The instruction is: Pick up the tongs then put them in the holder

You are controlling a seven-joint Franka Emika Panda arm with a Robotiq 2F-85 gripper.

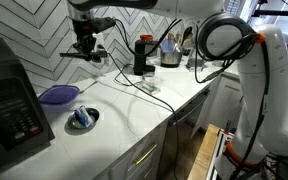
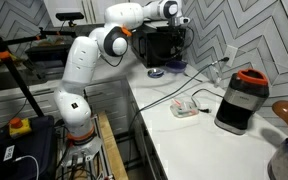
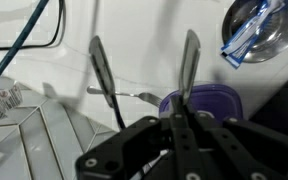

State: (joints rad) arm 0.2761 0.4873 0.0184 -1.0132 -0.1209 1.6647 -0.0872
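Claw (image 3: 180,120) closed on the tongs (image 3: 190,62), whose arms splay ahead, in the air over the purple bowl (image 3: 199,102). Holder (image 1: 170,54) stands well apart along the table (image 1: 134,110). Judgement: carry high, then descend vertically between the utensil handles before release.

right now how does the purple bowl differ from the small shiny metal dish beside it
The purple bowl is purple and dull; the small shiny metal dish is silvery and reflective. The bowl is wider than the dish. The bowl sits nearer the tiled wall, the dish nearer the counter's front edge. Both rest on the white counter.
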